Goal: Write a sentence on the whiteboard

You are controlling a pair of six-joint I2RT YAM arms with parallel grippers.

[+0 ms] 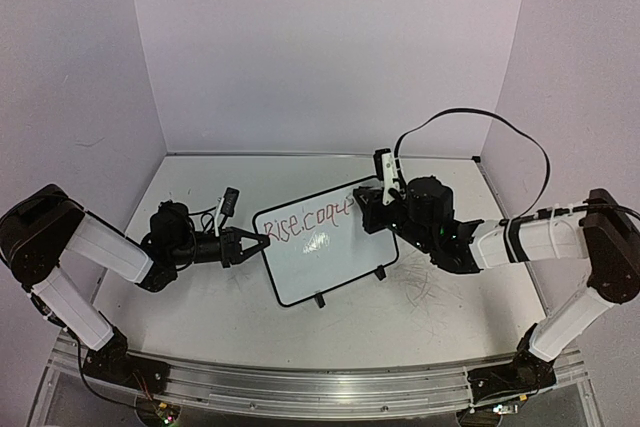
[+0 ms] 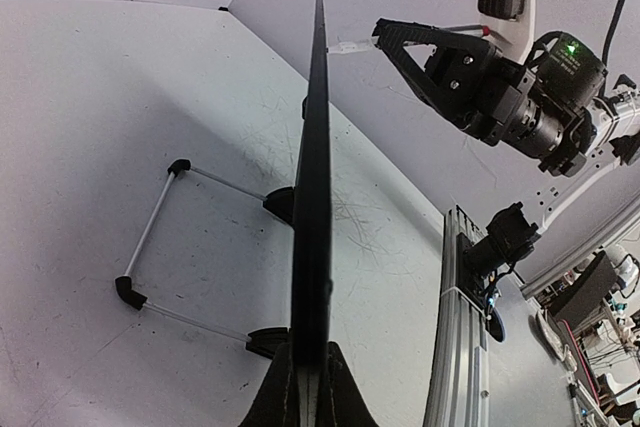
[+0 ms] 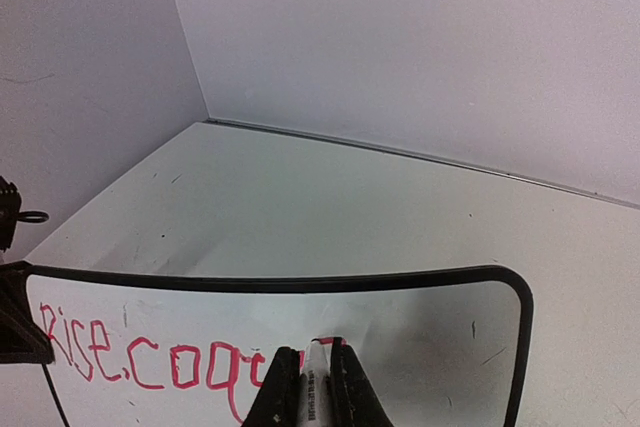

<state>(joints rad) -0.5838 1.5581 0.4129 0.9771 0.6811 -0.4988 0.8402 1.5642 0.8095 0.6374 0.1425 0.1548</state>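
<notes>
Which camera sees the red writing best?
The right wrist view. The red writing is big and close there, running along the board, though the marker hides its end. The top view shows it small. The left wrist view sees the board only edge-on, so no writing.

Soft, even light is falling from overhead, tinting the walls (image 1: 330, 47) faintly violet. The whiteboard (image 2: 312, 197) is throwing a diffuse grey shadow onto the desk (image 2: 90, 67). Wide lenses are bowing straight edges; the right wrist view is looking slightly soft.
</notes>
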